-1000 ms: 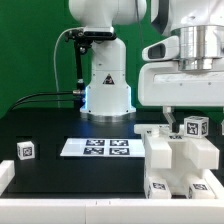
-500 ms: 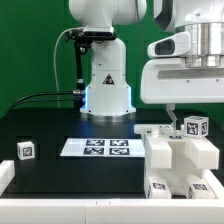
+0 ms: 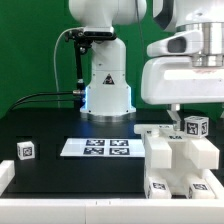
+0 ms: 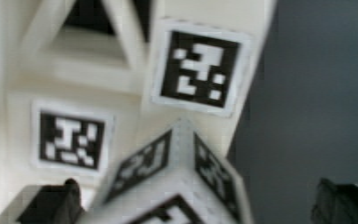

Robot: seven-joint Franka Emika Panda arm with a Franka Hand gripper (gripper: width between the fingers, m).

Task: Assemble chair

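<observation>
Chair parts stand bunched, tags facing the camera; long axes unclear.

1. No words, brand names or numbers could be read anywhere.
2. A triangular warning sign stood on the glossy white robot arm base.
3. Square black-and-white coded tags marked the thin flat white marker board.
4. Similar tags marked a small white plastic cube and the chunky white plastic chair parts, seen closer in the wrist view.

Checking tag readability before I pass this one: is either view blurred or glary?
Exterior view: evenly lit, reasonably sharp, with a bright bluish glare on the robot base. Wrist view: soft and blurred; tags on the chair parts look fuzzy-edged.
</observation>
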